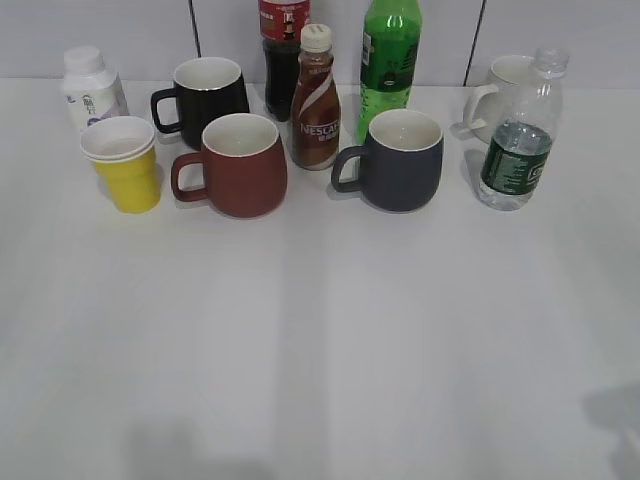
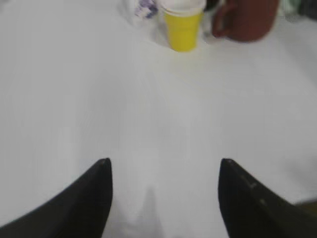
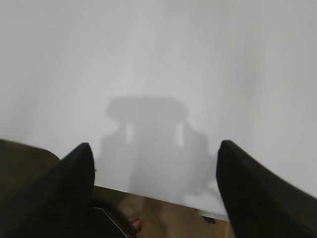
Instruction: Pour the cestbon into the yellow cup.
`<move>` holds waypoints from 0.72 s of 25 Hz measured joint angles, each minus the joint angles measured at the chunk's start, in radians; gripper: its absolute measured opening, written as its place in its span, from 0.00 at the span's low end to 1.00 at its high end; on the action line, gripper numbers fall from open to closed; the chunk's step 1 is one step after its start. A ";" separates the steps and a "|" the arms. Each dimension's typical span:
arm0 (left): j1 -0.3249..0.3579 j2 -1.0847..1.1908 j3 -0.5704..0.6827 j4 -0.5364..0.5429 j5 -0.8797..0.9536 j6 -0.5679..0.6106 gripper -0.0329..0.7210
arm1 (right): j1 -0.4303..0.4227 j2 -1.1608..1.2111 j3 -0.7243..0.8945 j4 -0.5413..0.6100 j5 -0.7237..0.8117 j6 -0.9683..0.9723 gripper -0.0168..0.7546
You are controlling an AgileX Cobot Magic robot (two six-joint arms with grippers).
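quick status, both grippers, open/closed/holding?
Left gripper: open, holding nothing, above bare table short of the yellow cup.
Right gripper: open, holding nothing, over the table's near edge.

White table (image 1: 320,350) — grey tiled wall (image 1: 120,35) behind.

From my exterior view the cola bottle (image 1: 283,40) and green bottle (image 1: 389,60) lose their tops at the frame edge; my left wrist view blurs the brown mug (image 2: 246,20), cropping its top; neither arm shows outside.
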 joint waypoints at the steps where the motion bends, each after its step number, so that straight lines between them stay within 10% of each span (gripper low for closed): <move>1: 0.025 -0.028 0.000 0.000 0.000 0.000 0.72 | -0.001 0.000 0.000 -0.010 0.000 0.000 0.76; 10: 0.124 -0.089 0.000 0.000 -0.001 0.000 0.72 | -0.264 -0.140 0.005 -0.001 -0.001 0.001 0.76; 18: 0.141 -0.089 0.000 0.000 -0.001 0.000 0.72 | -0.283 -0.319 0.006 -0.001 0.001 0.002 0.76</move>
